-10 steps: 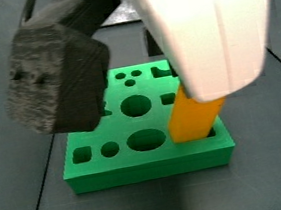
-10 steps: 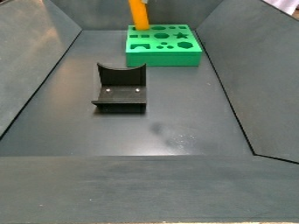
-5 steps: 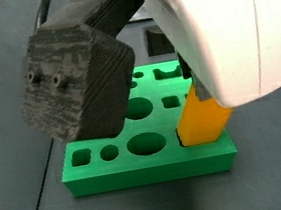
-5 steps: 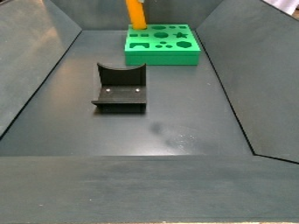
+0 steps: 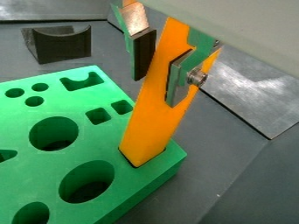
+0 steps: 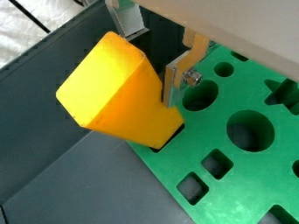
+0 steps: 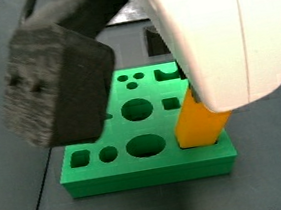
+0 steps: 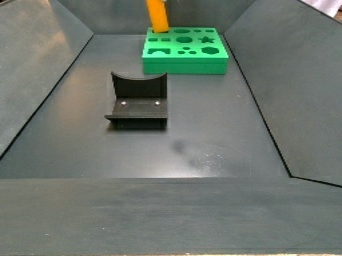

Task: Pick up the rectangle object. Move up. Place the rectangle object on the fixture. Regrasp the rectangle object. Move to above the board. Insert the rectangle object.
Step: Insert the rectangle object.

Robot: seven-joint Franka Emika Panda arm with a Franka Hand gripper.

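Note:
The rectangle object is an orange-yellow block standing tilted with its lower end in a hole at a corner of the green board. My gripper is shut on its upper part: the dark pad of one finger lies along one side and the silver finger plate presses the other. In a wrist view the block's top end hides one fingertip. Both side views show the block rising from the board. The dark fixture stands bare, apart from the board.
The white arm housing and a dark wrist part fill much of a side view. Sloped grey bin walls ring the floor. The board's other cut-outs are unfilled. The fixture shows behind the board.
The gripper has moved a little sideways with the block, whose lower end sits in the board's corner hole. The board has shifted slightly; the fixture has not moved.

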